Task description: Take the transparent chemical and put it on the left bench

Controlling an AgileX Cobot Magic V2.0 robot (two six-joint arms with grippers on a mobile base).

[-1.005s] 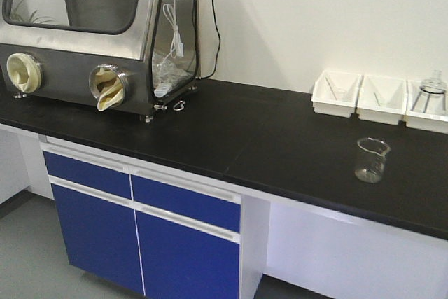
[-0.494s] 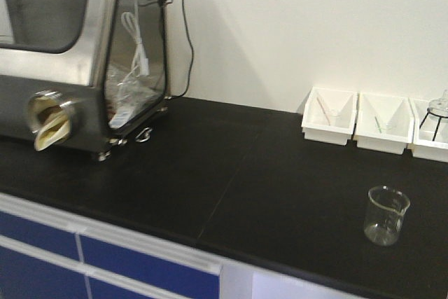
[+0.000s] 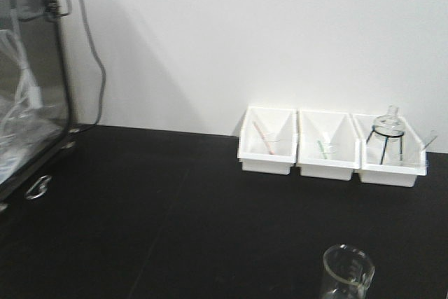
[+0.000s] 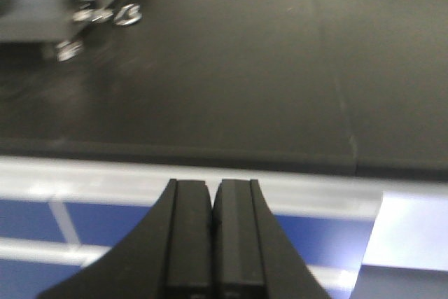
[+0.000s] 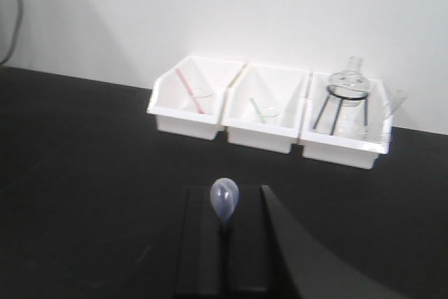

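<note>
A colourless see-through pipette [image 3: 428, 141] leans in the right white tray [image 3: 392, 175], next to a glass flask on a black stand [image 3: 387, 128]. It also shows in the right wrist view [image 5: 396, 101]. My right gripper [image 5: 224, 188] is shut on a small pale translucent bulb [image 5: 224, 204]. The bulb's stem is hidden between the fingers. The gripper hovers over the black bench, short of the trays. My left gripper [image 4: 211, 187] is shut and empty above the bench's front edge.
A red-tinted pipette [image 3: 262, 136] stands in the left tray and a green-tinted one [image 3: 322, 147] in the middle tray. A glass beaker [image 3: 348, 272] stands near the front. A steel glove box [image 3: 28, 103] with cables sits at the far left.
The view has moved right and closer to the bench. The trays are now larger and central, the glove box has slid to the left edge, and the beaker has dropped to the bottom.
</note>
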